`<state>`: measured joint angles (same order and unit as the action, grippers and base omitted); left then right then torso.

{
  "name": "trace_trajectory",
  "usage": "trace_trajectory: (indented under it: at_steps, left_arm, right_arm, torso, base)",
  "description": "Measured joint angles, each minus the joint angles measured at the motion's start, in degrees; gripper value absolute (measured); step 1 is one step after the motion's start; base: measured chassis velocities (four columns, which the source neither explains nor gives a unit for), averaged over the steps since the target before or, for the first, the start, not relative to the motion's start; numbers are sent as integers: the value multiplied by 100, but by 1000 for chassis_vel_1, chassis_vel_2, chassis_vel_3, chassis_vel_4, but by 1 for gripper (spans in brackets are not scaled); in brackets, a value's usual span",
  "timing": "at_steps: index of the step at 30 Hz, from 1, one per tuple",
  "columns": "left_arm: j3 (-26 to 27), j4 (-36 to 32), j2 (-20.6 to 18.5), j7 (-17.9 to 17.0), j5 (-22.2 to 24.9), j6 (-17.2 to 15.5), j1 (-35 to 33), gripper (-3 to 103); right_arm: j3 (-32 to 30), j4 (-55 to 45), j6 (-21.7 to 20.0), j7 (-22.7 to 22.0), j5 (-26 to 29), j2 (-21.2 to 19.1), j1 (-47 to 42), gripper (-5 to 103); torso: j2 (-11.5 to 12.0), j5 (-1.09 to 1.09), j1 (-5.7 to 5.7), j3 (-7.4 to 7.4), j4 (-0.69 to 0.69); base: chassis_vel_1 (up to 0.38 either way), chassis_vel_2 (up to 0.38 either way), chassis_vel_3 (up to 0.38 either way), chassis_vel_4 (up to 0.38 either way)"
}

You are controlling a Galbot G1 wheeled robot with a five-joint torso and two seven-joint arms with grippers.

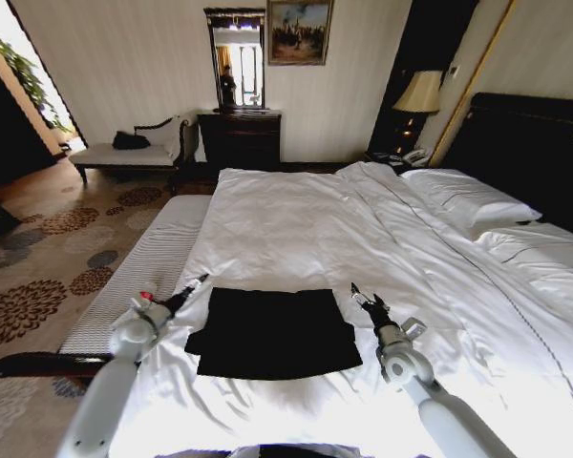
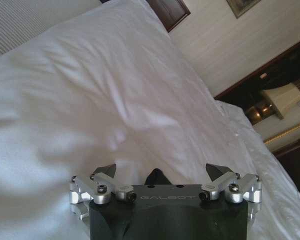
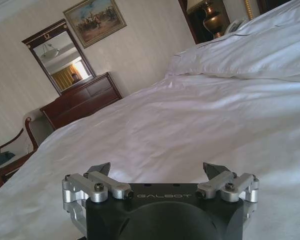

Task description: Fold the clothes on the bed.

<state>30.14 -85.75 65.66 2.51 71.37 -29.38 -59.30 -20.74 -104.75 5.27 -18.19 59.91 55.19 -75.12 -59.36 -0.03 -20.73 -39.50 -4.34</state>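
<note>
The clothes [image 1: 272,332] are one black T-shirt lying flat as a rough rectangle on the white duvet of the bed [image 1: 296,229], close to the near edge, with a sleeve poking out on its left side. No lettering shows. My left gripper [image 1: 196,284] hovers just beyond the shirt's far left corner, and my right gripper [image 1: 358,294] sits just off its far right corner. In the left wrist view the left gripper [image 2: 162,170] is open over the duvet, with a small dark tip between its fingers. The right gripper [image 3: 156,169] is also open over bare white bedding.
White pillows [image 1: 468,200] and a dark headboard [image 1: 535,143] are on the right. A striped pale bench [image 1: 143,277] runs along the bed's left side, with patterned carpet beyond. A chaise [image 1: 134,153], a dark dresser [image 1: 241,138] and a lamp [image 1: 420,93] stand at the back wall.
</note>
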Motion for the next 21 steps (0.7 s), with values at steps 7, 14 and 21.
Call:
trace_trajectory:
  at_steps: [7, 14, 21]
  left_arm:
    - [-113, 268, 15, 45, -127, 0, 147, 100]
    - [-145, 319, 102, 280, -377, 20, 67, 82]
    - [-127, 311, 119, 386, -413, 67, 33, 60]
  right_arm:
    - [-7, 100, 0, 0, 25, -24, 53, 100]
    - [-3, 217, 2, -5, 31, -13, 155, 100]
    - [1, 220, -3, -20, 30, -7, 170, 100]
  torso:
    - [0, 1, 0, 0, 2]
    - [0, 1, 0, 0, 2]
    - [-1, 0, 1, 0, 0]
  base:
    - [0, 0, 0, 0]
    - [0, 0, 0, 0]
    - [0, 0, 0, 0]
